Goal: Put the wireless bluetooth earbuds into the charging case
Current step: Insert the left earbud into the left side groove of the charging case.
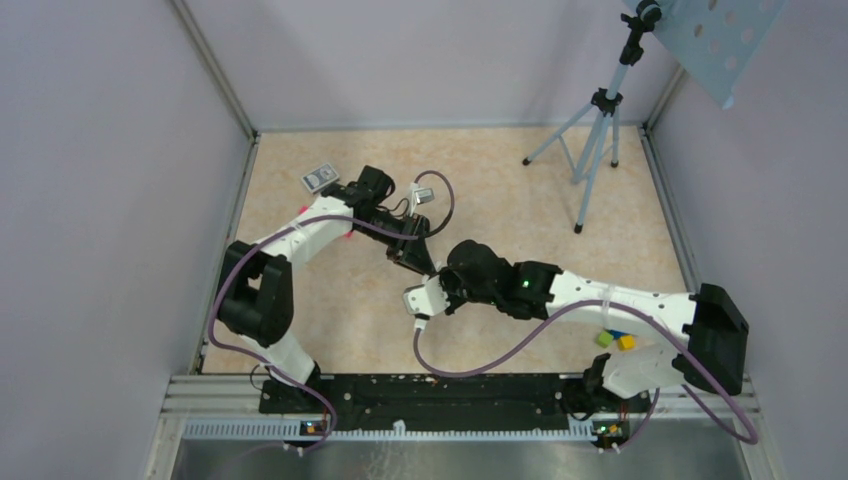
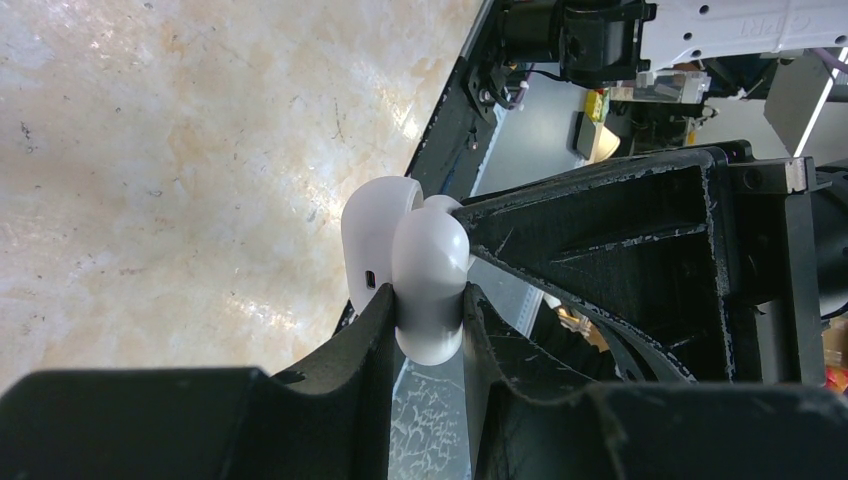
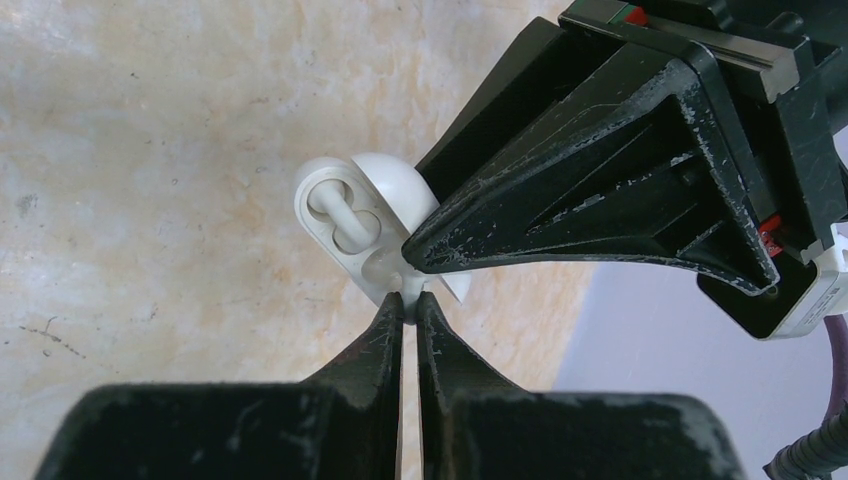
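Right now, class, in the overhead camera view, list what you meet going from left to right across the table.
Grey patterned box → left gripper → tripod.

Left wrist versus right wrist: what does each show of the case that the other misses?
Left wrist only: the charging case from outside, clamped in the left gripper, and a small slot. Right wrist only: the case's open inside, apparently an earbud in one well, and the shut right gripper at its rim. Both: the lid open, both grippers at the case.
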Controlling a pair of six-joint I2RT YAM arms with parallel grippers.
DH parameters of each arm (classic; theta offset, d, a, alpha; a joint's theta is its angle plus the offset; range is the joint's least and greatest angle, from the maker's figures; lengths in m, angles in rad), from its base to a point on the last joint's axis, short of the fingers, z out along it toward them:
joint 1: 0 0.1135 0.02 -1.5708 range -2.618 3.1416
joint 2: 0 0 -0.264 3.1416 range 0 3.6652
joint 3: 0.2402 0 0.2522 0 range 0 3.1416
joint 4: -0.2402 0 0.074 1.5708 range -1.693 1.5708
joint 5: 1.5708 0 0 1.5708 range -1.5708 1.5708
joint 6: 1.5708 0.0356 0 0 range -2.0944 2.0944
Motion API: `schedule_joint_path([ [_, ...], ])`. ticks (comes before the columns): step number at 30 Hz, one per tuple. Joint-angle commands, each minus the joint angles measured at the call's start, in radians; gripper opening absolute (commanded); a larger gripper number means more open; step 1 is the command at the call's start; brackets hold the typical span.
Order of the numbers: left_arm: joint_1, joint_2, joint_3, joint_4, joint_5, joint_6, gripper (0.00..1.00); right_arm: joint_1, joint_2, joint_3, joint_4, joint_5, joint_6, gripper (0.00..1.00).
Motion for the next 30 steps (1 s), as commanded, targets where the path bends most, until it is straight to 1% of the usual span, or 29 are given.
schedule_joint_path([
  [1,-0.007,-0.043,0.004,-0.006,0.033,0.008,0.0,0.012,0.013,0.013,-0.013,0.012,-0.012,0.0],
  [19,-0.009,-0.031,0.027,-0.037,0.078,-0.014,0.0,0.012,0.01,0.001,-0.059,0.015,-0.039,0.0],
  [30,-0.008,-0.021,0.038,-0.047,0.079,-0.008,0.0,0.013,-0.007,-0.012,-0.066,0.014,-0.041,0.0],
])
